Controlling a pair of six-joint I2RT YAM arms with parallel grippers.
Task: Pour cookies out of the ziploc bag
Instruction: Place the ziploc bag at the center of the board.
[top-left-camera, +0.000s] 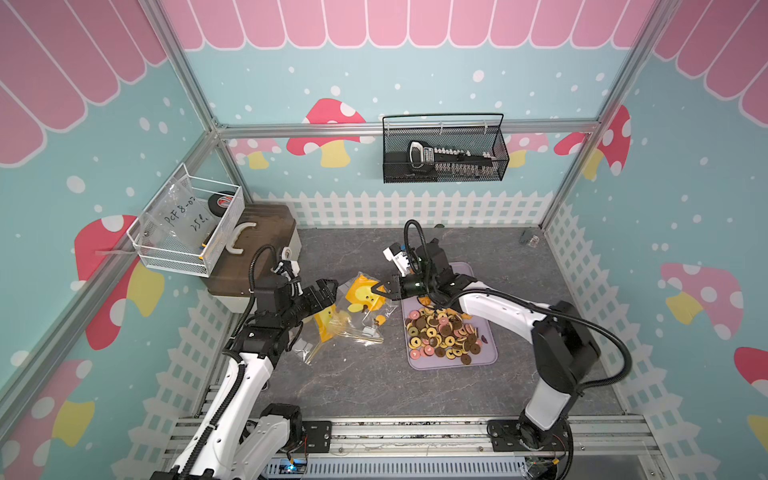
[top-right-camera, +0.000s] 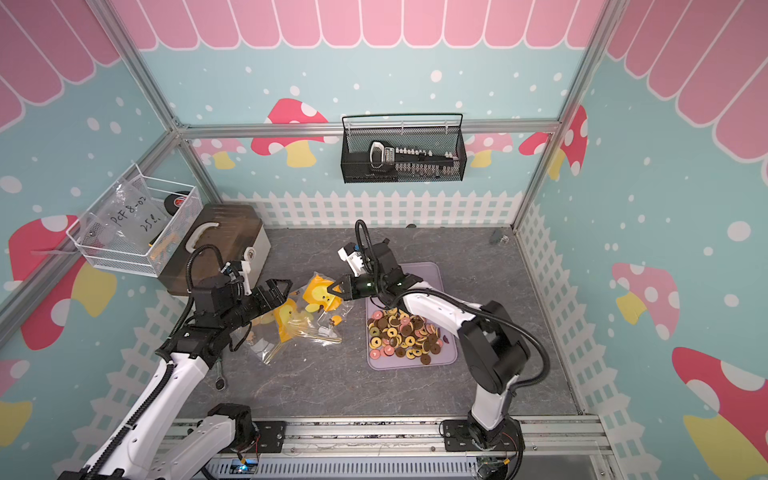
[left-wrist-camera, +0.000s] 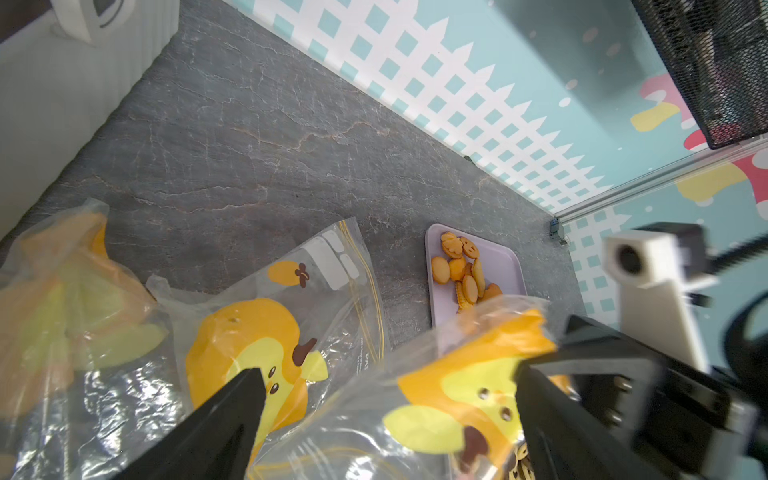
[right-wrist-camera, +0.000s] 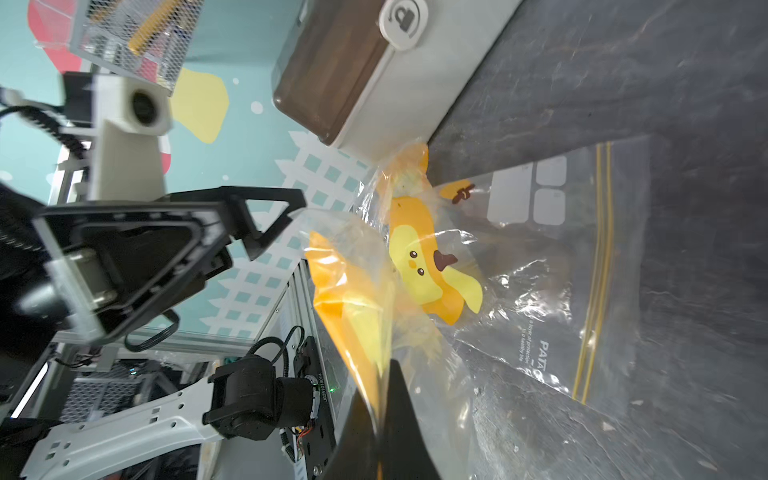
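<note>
A clear ziploc bag (top-left-camera: 362, 293) with a yellow duck print hangs lifted just left of the purple tray (top-left-camera: 487, 354). My right gripper (top-left-camera: 376, 291) is shut on its orange edge; the right wrist view shows the jaws (right-wrist-camera: 383, 415) pinching the film. My left gripper (top-left-camera: 328, 297) stands open beside the bag, apart from it. In the left wrist view its fingers (left-wrist-camera: 232, 415) straddle the bag (left-wrist-camera: 457, 399) without touching. Many cookies (top-left-camera: 444, 332) lie heaped on the tray in both top views (top-right-camera: 405, 334). No cookies are left in the bag.
Two more duck-print ziploc bags (top-left-camera: 340, 330) lie crumpled on the grey tabletop under the left gripper. A brown-lidded box (top-left-camera: 253, 253) and a white wire basket (top-left-camera: 187, 224) stand at the back left. A black mesh basket (top-left-camera: 444, 153) hangs on the back wall.
</note>
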